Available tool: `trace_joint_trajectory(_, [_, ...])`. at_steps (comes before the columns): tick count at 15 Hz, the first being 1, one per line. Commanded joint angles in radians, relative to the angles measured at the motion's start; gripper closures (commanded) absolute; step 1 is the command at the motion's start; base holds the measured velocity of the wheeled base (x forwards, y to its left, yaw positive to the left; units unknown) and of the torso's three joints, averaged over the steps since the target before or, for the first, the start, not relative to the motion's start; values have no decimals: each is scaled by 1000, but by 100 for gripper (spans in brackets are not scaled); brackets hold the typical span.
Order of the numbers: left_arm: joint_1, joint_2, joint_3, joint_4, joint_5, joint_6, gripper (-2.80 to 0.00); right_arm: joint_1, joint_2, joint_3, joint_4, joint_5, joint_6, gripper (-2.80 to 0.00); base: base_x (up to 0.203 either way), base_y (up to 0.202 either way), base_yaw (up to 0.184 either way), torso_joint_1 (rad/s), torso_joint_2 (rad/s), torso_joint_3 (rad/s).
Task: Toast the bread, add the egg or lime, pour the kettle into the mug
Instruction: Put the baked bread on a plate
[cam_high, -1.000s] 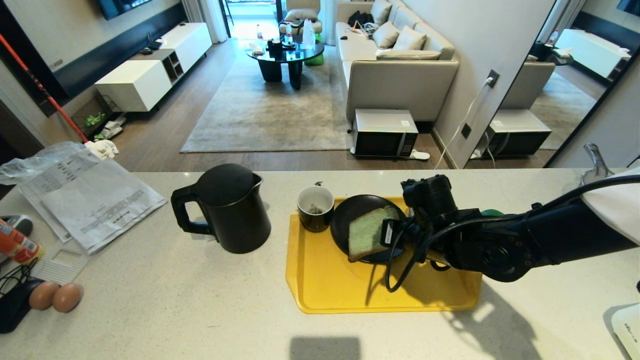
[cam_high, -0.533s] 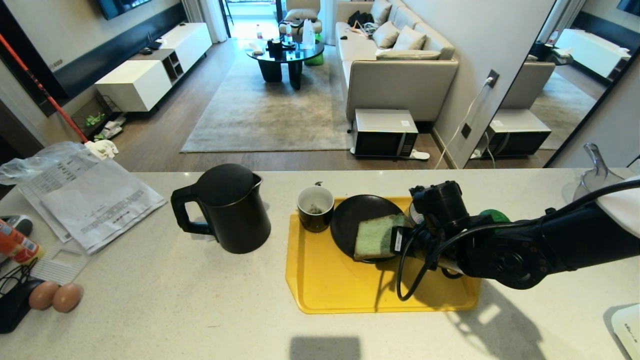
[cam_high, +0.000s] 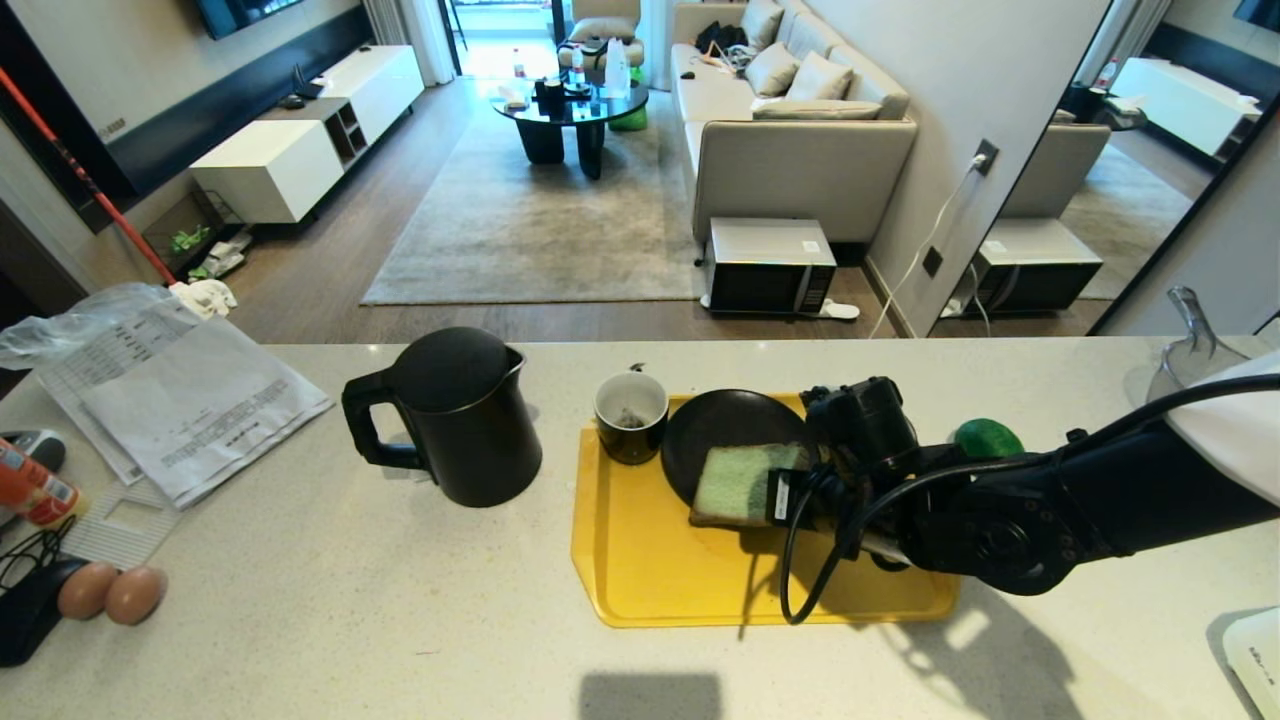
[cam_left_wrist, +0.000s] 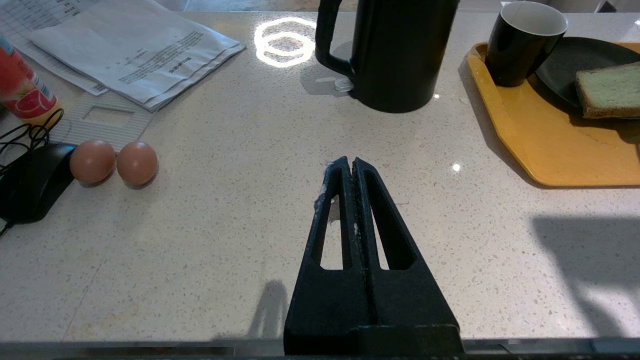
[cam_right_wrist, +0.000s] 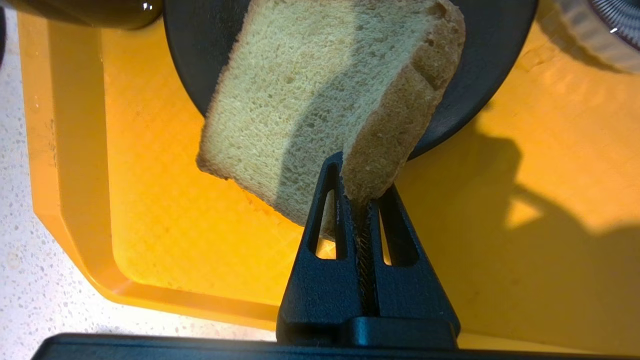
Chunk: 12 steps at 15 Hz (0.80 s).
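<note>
- Right gripper (cam_right_wrist: 357, 200): jaws pinched shut on the bread's (cam_high: 735, 483) brown crust edge; the pale green slice overhangs the black plate (cam_high: 715, 430) at its 5 o'clock rim, above the yellow tray (cam_high: 650, 570).
- Tray floor lies bare toward 6 o'clock.
- Right arm reaches in low from 3 o'clock.
- Left gripper (cam_left_wrist: 352, 167): jaws closed, above the bare worktop (cam_left_wrist: 225, 225).

One kettle (cam_high: 455, 415); one mug (cam_high: 630, 415); one bread (cam_high: 735, 483); two eggs (cam_high: 110, 592).

Beige sofa (cam_high: 800, 130), grey rug (cam_high: 530, 220)
</note>
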<state>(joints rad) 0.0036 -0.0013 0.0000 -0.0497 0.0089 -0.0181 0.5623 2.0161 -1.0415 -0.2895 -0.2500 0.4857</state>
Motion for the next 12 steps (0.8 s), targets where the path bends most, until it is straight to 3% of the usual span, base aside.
trace_joint_trajectory(1, [1, -2, 15, -1, 0, 0, 0, 8, 10, -1, -2, -2, 1, 0, 0, 0, 0, 0, 0, 0])
trace_joint_trajectory(12, [0, -2, 15, -1, 0, 0, 0, -38, 15, -6, 4, -5, -56, 0, 0, 0, 0, 0, 0, 0])
